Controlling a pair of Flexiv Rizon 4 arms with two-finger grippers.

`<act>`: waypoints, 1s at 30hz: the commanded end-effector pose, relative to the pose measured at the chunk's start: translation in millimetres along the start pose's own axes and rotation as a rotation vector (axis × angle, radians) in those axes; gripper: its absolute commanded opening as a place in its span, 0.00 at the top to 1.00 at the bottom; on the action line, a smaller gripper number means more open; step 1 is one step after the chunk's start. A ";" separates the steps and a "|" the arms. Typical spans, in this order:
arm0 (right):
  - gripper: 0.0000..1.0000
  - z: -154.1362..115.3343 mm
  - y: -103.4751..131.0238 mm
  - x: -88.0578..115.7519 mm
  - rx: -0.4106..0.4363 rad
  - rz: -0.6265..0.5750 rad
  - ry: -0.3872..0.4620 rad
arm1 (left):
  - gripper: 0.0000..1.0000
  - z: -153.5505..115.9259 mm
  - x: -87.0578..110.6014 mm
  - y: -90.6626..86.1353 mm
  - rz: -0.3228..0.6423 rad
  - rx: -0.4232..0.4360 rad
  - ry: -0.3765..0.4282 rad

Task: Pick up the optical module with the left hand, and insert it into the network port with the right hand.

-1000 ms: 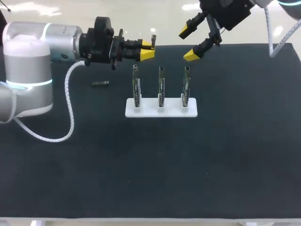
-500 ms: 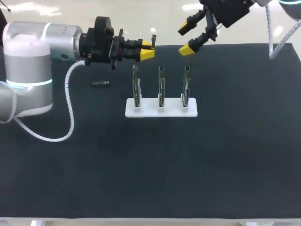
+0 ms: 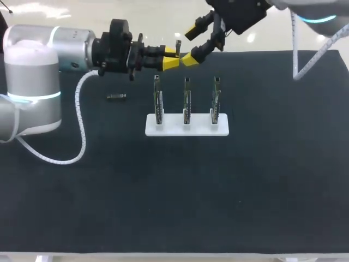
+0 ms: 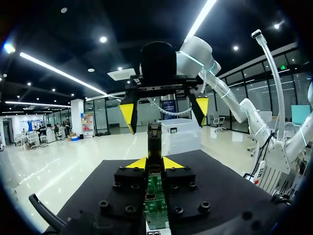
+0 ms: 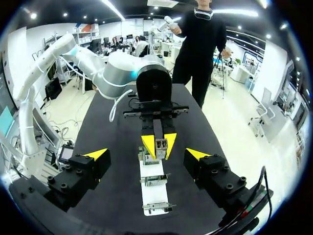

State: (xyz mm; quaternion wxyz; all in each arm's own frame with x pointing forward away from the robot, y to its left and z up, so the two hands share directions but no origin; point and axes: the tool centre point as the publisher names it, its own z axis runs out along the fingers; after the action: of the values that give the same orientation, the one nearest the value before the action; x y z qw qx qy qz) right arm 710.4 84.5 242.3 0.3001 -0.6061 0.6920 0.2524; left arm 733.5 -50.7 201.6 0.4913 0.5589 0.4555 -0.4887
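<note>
The optical module [image 4: 154, 139] is held off the table [image 3: 272, 180], above its far edge and somewhat left of that edge's middle, clamped from two sides between the yellow fingertips [image 3: 170, 63] of the left arm [image 3: 32, 71]; the left jaws are thus closed narrowly on it. Its long axis is kept across the left fingers and runs roughly upright, with its free end sticking up above the fingertips. The right arm [image 3: 240, 13] is brought in over the far edge from the right, and the right jaws are spread wide, one yellow tip [image 3: 190, 59] to either side of the module's free end, with a gap left on each side and no contact seen. On the table, near the middle of the far edge, a white stand [image 3: 187, 129] carries three upright port boards [image 3: 187, 101] in a row parallel to that edge; the module hangs above and just behind the leftmost one. A small dark part [image 3: 116, 96] lies flat on the table to the stand's left, apart from it.
</note>
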 end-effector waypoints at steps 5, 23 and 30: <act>0.00 3.6 4.0 -9.9 0.080 -0.005 0.008 | 1.00 0.1 0.4 0.9 0.000 0.001 0.000; 0.00 5.4 -13.7 -11.4 0.014 -0.019 0.005 | 1.00 0.1 0.4 0.9 0.000 0.001 0.000; 0.00 9.0 -17.9 -11.5 0.007 -0.022 -0.003 | 1.00 0.1 0.4 0.9 0.000 0.001 0.000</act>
State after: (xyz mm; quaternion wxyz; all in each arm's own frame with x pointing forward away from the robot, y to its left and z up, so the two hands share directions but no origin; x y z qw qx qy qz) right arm 724.1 93.5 247.1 0.3100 -0.6095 0.6889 0.2405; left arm 733.5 -50.7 201.6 0.4912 0.5589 0.4554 -0.4888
